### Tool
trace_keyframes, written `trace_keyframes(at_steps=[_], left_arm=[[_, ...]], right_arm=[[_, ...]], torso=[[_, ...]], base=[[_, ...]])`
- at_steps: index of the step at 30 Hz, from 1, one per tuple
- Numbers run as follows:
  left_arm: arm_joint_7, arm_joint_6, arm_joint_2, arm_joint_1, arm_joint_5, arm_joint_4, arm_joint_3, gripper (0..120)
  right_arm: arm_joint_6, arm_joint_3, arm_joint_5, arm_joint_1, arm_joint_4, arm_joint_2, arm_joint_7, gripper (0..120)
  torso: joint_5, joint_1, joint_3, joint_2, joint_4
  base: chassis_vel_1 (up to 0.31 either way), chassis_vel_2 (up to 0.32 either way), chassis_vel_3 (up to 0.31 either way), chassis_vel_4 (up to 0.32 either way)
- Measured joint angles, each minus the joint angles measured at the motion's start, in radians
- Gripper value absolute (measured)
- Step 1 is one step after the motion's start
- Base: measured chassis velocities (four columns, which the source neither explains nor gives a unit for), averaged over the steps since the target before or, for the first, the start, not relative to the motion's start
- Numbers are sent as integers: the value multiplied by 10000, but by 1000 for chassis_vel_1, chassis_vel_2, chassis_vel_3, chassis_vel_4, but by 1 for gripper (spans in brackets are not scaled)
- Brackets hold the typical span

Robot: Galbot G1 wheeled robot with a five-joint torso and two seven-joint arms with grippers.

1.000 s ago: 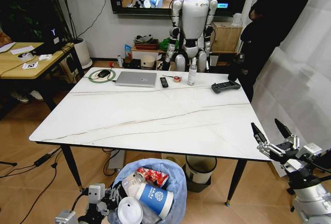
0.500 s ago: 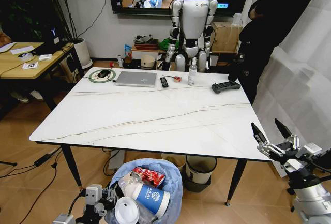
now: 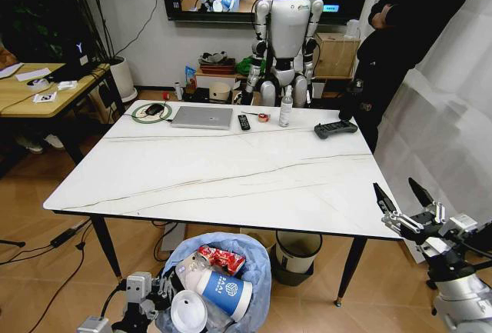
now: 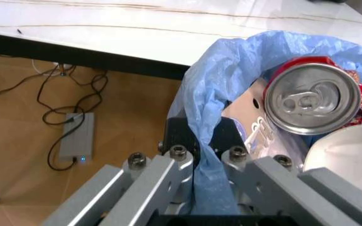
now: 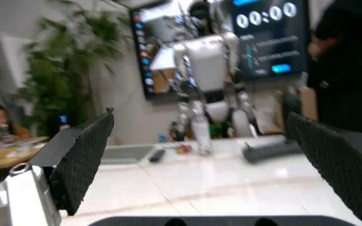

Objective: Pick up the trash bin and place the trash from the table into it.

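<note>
Marble table (image 3: 231,171) stands bare at its near half. Below its front edge the left gripper (image 4: 197,162) pinches the blue bag rim of the upright trash bin (image 3: 250,268), mouth up, holding can (image 4: 311,96) and cup (image 3: 223,287); it sits slightly higher than before. Right gripper (image 3: 403,194) hovers spread, unchanged.

Left gripper (image 4: 193,188): grey metal linkage bars joined by silver hex bolts, ending in black finger pads. Right gripper (image 3: 404,194): pointed black textured fingers on a silver-grey wrist with black cables.
</note>
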Motion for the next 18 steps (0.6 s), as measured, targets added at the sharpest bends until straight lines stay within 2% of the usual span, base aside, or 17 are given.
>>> trace_keyframes(at_steps=[1, 3, 4, 11, 16, 17, 18], left_arm=[[0, 2, -6, -20, -7, 24, -4, 0], [-1, 4, -7, -49, -18, 58, -10, 0], [-2, 7, -7, -95, -45, 104, -11, 0], [-63, 45, 19, -360, -168, 375, 56, 0], [-84, 76, 124, -495, -264, 484, 80, 0], [-95, 83, 143, -516, -284, 497, 82, 0], [-104, 100, 199, -575, -315, 542, 104, 0]], right_arm=[[64, -119, -487, 65, -228, 449, 233, 100], [107, -178, -755, 102, -348, 691, 360, 100], [134, -198, -868, 125, -385, 789, 409, 100], [172, -207, -943, 106, -416, 860, 471, 100], [382, 120, -937, -378, -314, 969, 967, 100], [473, 263, -923, -589, -252, 1002, 1134, 100], [581, 448, -902, -1008, -190, 1055, 1391, 100]], torso=[[19, 0, 1, -1, -4], [19, 1, 1, -1, -4], [7, 0, 1, 0, -3], [11, 1, 0, 0, 1], [19, 1, 0, -1, 4], [14, 1, 1, -1, 3], [-5, -1, 0, 1, -9]], base=[[0, 0, 0, 0], [0, 0, 0, 0], [0, 0, 0, 0], [0, 0, 0, 0], [0, 0, 0, 0], [0, 0, 0, 0], [0, 0, 0, 0]])
